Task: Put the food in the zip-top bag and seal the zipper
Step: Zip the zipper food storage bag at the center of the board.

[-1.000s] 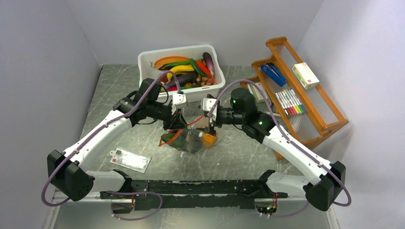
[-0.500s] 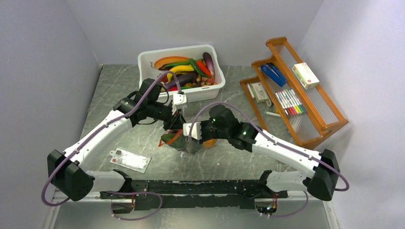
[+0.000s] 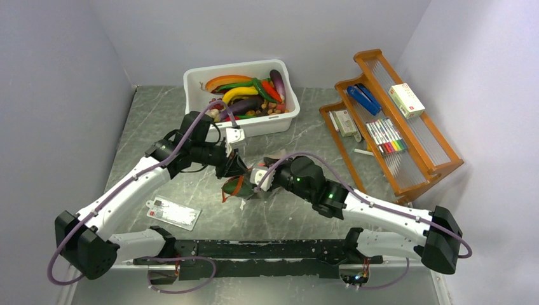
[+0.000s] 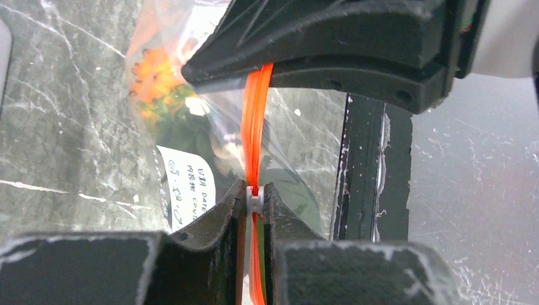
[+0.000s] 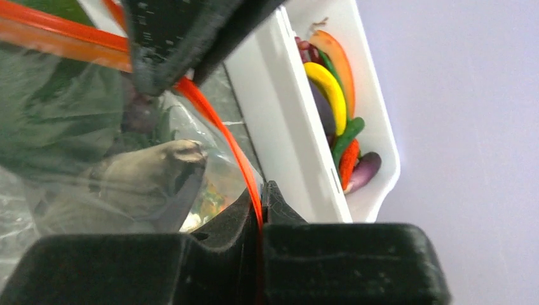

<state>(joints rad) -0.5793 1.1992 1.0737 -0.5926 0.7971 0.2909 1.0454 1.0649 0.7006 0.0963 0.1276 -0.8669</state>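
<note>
The clear zip-top bag (image 3: 234, 189) hangs over the table's middle, held between both arms. In the left wrist view its orange-red zipper (image 4: 255, 121) runs straight from my left gripper (image 4: 255, 198) up to the right gripper's black fingers (image 4: 330, 44). My left gripper (image 3: 238, 168) is shut on the zipper at a small white slider piece. My right gripper (image 5: 261, 204) is shut on the zipper (image 5: 219, 130) as well, close beside the left one (image 3: 255, 178). Food shows through the plastic: an orange pineapple (image 4: 156, 79) and a green piece (image 5: 57, 114). A white label (image 4: 188, 190) is on the bag.
A white tub (image 3: 194, 79) of toy vegetables stands at the back, just behind the bag. A wooden rack (image 3: 438, 152) with pens and boxes stands on the right. A flat white card (image 3: 173, 213) lies front left, near the black rail (image 3: 254, 249).
My right gripper swung down and left from the bag's right side, closed, and now pinches the zipper next to the left gripper. The bag shifted slightly right.
</note>
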